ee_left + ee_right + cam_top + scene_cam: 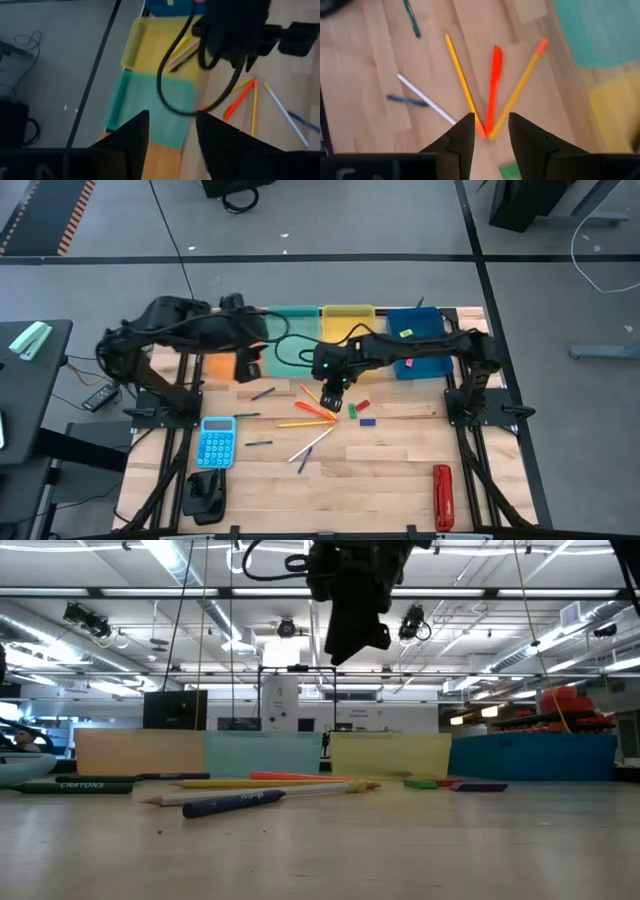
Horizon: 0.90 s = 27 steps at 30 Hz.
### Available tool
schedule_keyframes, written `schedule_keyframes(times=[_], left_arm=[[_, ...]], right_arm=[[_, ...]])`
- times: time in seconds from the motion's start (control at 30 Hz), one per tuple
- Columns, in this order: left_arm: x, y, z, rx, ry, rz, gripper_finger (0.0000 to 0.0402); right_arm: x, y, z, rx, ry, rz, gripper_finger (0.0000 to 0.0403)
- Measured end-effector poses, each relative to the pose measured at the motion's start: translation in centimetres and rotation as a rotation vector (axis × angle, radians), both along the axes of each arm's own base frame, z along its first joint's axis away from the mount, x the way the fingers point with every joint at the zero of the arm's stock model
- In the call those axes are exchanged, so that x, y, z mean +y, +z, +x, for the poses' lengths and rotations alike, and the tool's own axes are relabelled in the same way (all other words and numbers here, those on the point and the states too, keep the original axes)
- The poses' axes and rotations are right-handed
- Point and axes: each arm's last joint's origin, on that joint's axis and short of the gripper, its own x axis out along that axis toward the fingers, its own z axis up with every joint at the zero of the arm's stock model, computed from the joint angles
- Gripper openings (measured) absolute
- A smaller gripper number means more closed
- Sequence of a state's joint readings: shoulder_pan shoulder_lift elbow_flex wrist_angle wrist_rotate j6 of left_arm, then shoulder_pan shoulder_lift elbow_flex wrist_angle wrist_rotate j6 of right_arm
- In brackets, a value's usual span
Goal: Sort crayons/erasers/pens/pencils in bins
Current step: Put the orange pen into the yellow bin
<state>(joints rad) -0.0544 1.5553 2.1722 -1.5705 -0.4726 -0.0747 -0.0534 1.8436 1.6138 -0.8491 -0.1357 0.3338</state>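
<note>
The right gripper (pixel 333 395) hung above the middle of the table with its fingers apart and nothing between them, over the near ends of a fan of sticks. In the right wrist view a red pen (pixel 493 87) lay with its long axis running away from the fingers, flanked by two pencils: a yellow pencil (pixel 461 80) and an orange pencil (pixel 519 89), which met near the fingertips and spread apart farther out. A white pencil (pixel 424 98) lay aslant to one side, touching a short blue stick (pixel 406 100), and a dark green stick (pixel 411 19) lay well apart beyond them. A green eraser (pixel 509 171) sat just beside the right finger.

The left gripper (pixel 247 362) hovered, fingers parted and empty, over the orange bin (pixel 220 366). The teal bin (pixel 293 338), yellow bin (pixel 346 325) and blue bin (pixel 418 340) continued the row along the far edge. A light-blue calculator (pixel 216 442) and a red tool (pixel 442 496) lay nearer the front edge
</note>
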Motion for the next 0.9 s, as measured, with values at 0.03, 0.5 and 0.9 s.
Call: schedule_keyframes(times=[0.03,0.5,0.9], left_arm=[[0.0,-0.2,-0.6,0.003,0.007,-0.009,0.0172],[-0.4,-9.0,-5.4,0.063,-0.008,-0.281,0.0167],[-1.2,-11.0,-6.0,-0.012,0.145,-0.415,0.0153]], right_arm=[[0.3,-0.2,0.2,-0.006,-0.004,0.000,0.0129],[3.1,1.6,1.5,-0.225,-0.054,-0.157,0.0129],[2.9,-5.1,4.0,-0.043,-0.036,-0.203,0.0129]])
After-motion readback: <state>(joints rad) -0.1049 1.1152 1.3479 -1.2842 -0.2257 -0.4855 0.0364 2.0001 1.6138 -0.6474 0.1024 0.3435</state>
